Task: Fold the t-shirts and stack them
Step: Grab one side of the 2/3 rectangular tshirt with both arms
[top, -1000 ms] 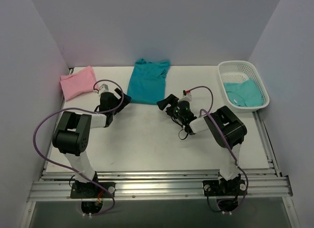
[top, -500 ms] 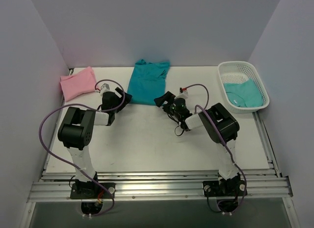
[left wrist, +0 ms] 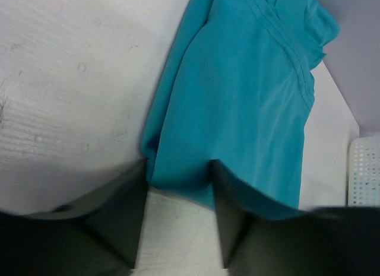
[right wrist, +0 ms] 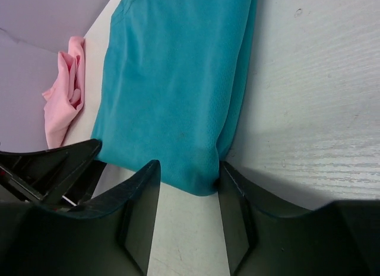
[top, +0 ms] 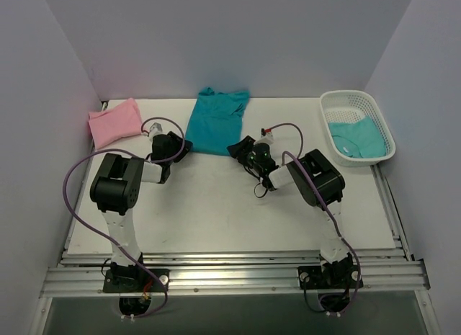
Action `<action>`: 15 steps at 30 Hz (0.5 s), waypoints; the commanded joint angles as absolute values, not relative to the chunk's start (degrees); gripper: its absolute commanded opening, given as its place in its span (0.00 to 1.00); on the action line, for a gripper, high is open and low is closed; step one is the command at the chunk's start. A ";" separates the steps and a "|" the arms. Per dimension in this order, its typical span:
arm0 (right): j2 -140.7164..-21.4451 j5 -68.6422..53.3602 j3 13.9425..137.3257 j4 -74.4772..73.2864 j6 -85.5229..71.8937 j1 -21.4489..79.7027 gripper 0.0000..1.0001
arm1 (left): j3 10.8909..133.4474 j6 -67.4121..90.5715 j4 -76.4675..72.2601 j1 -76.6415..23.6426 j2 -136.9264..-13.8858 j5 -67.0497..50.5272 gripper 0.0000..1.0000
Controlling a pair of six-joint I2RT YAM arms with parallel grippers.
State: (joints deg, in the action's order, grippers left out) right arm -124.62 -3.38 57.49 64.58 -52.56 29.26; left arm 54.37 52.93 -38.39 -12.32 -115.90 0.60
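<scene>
Top external view: white worktop (top: 216, 205) enclosed by pale walls; teal t-shirt (top: 217, 121) lies folded lengthwise at back centre, its neck end towards the rear wall and its hem towards the arms; pink t-shirt (top: 114, 122) lies folded at the back left corner, well apart from the teal one; white mesh basket (top: 382, 126) stands at the back right and holds a second teal t-shirt (top: 358, 137), crumpled inside it; left gripper (top: 181, 145) sits low at the near left corner of the teal t-shirt's hem, and right gripper (top: 239, 148) sits low at the near right corner of the same hem, both arms reaching forward across the worktop. Left wrist view: left gripper's two dark fingers (left wrist: 127, 222) stand partly apart on the worktop, straddling the left corner of the hem; cloth lies between them, bare worktop shows in the gap, and no pinch on the fabric is seen; basket wall appears at the right edge. Right wrist view: right gripper's fingers (right wrist: 139, 211) likewise stand partly apart around the right corner of the hem, cloth between them, not clamped; pink t-shirt shows at far left, and the left gripper's dark fingers show at lower left beside the hem
</scene>
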 commanded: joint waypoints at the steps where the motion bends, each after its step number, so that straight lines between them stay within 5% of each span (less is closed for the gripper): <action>1: -125.59 -4.04 58.80 65.65 -52.29 28.74 0.38 | 55.37 53.09 -40.87 -12.13 -117.07 0.00 0.41; 8: -125.07 -4.48 57.31 66.71 -52.30 28.39 0.03 | 55.90 52.74 -41.22 -12.13 -117.60 0.00 0.06; 15: -121.21 -4.13 51.96 67.41 -51.68 28.30 0.00 | 53.71 51.33 -41.57 -12.57 -114.70 0.00 0.02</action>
